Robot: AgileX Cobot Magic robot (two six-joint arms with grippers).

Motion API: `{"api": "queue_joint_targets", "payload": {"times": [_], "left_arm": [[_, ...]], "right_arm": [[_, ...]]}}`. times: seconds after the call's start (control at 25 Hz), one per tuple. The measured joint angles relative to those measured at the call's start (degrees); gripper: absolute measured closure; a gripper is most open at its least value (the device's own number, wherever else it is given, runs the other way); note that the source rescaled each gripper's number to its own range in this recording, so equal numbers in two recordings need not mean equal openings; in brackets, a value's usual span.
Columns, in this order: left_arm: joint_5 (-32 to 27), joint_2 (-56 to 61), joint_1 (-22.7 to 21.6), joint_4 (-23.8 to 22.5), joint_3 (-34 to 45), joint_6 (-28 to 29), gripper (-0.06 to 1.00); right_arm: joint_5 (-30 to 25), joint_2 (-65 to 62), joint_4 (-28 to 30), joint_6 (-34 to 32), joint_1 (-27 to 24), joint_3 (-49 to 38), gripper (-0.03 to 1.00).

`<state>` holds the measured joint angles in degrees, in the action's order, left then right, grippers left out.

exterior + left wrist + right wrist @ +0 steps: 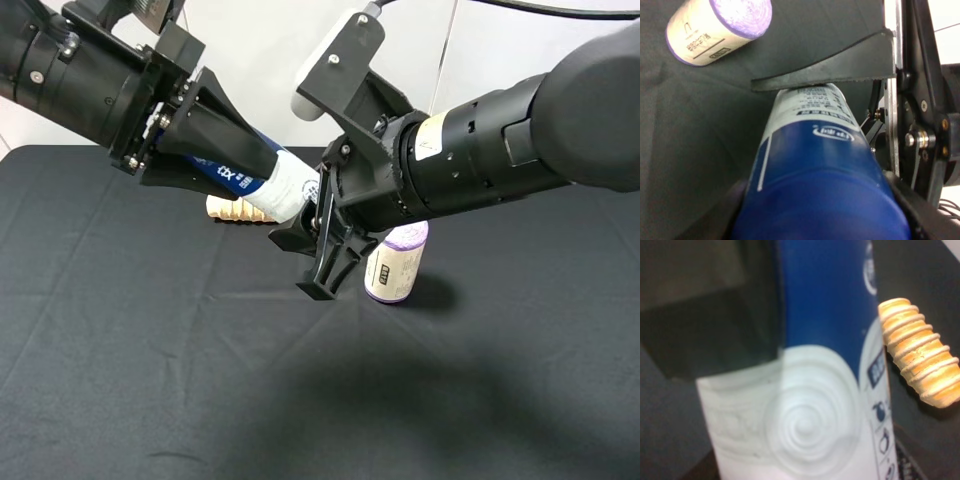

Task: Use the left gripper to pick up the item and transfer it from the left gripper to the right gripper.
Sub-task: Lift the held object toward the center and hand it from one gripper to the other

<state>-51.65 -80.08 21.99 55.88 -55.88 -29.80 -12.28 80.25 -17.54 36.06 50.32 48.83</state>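
The left gripper (pixel 262 160) is clenched on the blue half of the item (pixel 285 188), holding it above the black cloth (pixel 150 350). The item's white end reaches between the fingers of the right gripper (pixel 305 262), one finger (pixel 825 75) lying flat against it. Whether this pincer is actually clamped I cannot tell.

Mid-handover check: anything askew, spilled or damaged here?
Nothing stands out. The bottle is held tilted above the cloth by the left gripper, its white end at the right gripper, with no spill or dent visible. The purple-topped roll stands upright; the ridged log lies behind.
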Motion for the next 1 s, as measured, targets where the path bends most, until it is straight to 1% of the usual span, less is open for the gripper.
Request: {"api": "queue_joint_targets", "payload": {"times": [0.56, 0.6, 0.64, 0.68, 0.72, 0.76, 0.8, 0.84, 0.88, 1.0], "left_arm": [[0.1, 0.0, 0.1, -0.5, 0.0, 0.3, 0.94], [0.2, 0.0, 0.1, -0.5, 0.0, 0.3, 0.92], [0.3, 0.0, 0.1, -0.4, 0.0, 0.8, 0.79], [0.9, 0.0, 0.1, -0.1, 0.0, 1.4, 0.57], [1.3, 0.0, 0.1, 0.1, 0.0, 2.0, 0.37], [1.5, 0.0, 0.1, 0.1, 0.0, 2.5, 0.21], [1.6, 0.0, 0.1, 0.1, 0.0, 3.0, 0.11], [1.8, 0.0, 0.1, 0.1, 0.0, 3.1, 0.05], [1.8, 0.0, 0.1, 0.3, 0.0, 3.2, 0.01], [1.8, 0.0, 0.1, 0.4, 0.0, 3.3, -0.04]], "right_arm": [[-0.1, 0.0, 0.0, 0.3, 0.0, 0.0, 0.88], [-0.1, 0.0, 0.0, 0.3, 0.0, 0.0, 0.88], [-0.1, 0.0, -0.1, 0.2, 0.0, 0.0, 0.90], [-0.2, 0.0, -0.3, -0.1, 0.0, 0.0, 0.97], [-0.5, 0.1, -0.3, -0.1, 0.0, 0.0, 0.96], [-0.7, 0.2, -0.3, -0.1, 0.0, 0.0, 0.96], [-0.9, 0.3, -0.3, -0.1, 0.0, 0.0, 0.96], [-0.9, 0.4, -0.4, -0.1, 0.0, 0.0, 0.96], [-0.9, 0.4, -0.4, -0.1, 0.0, 0.0, 0.96], [-0.9, 0.4, -0.4, -0.1, 0.0, 0.0, 0.96]]}}
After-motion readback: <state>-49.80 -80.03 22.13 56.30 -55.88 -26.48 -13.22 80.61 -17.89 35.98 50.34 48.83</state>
